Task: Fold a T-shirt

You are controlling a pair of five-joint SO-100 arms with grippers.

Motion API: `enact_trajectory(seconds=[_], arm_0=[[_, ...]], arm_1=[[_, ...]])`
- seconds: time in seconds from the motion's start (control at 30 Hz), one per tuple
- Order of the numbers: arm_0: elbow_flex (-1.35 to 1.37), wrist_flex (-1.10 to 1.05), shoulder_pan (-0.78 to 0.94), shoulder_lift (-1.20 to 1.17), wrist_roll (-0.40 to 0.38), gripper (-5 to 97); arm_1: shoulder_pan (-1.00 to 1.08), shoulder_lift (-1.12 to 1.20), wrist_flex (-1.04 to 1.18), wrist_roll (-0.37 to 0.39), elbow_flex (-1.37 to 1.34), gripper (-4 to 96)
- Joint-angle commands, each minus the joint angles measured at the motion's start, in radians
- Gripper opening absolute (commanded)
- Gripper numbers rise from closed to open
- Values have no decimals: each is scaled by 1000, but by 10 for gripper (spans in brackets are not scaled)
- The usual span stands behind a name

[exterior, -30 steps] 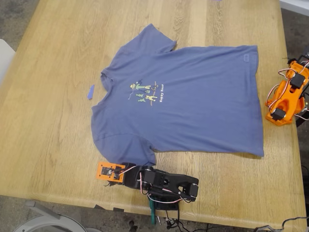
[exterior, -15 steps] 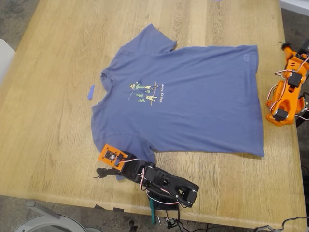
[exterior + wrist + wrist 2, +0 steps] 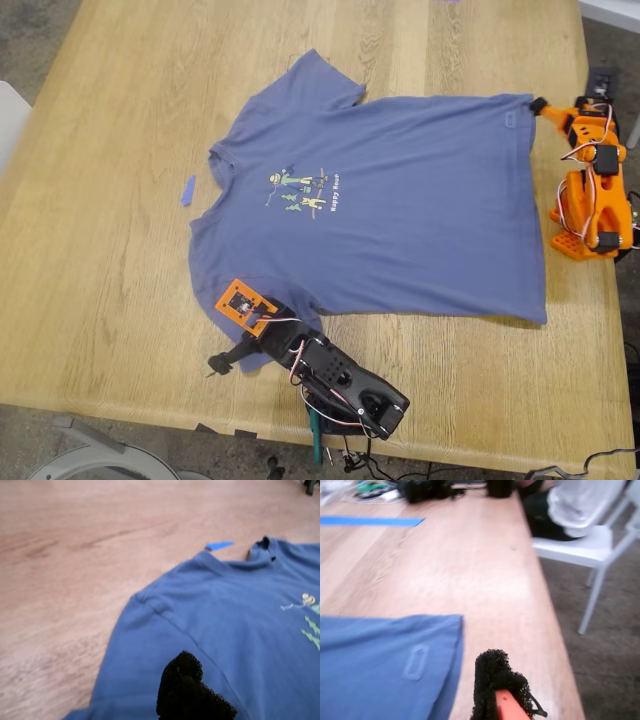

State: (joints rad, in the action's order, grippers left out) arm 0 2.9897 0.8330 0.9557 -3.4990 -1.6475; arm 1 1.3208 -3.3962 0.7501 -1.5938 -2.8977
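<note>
The T-shirt (image 3: 380,215) lies flat, print up, in the middle of our table (image 3: 100,300). My first gripper (image 3: 228,352) hangs over the sleeve nearest the exterior view's bottom edge, and my second gripper (image 3: 537,104) sits by the hem corner at that view's right. We cannot tell whether either gripper is open or closed.

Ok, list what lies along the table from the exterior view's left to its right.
Small blue scrap → T-shirt → my second gripper, at the shirt's hem corner → orange arm base near the table edge.
</note>
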Motion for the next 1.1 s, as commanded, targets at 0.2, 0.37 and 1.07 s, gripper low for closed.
enact_trajectory(seconds=[0.2, 0.37, 1.07], arm_0=[[-229, 193, 14, -98, 72, 737], [-270, 193, 9, -74, 109, 770], [-816, 525, -382, 545, 202, 843]], arm_1=[[-293, -8, 394, -41, 308, 475], [-476, -5, 560, -48, 417, 464], [-956, 356, 839, -81, 749, 429]])
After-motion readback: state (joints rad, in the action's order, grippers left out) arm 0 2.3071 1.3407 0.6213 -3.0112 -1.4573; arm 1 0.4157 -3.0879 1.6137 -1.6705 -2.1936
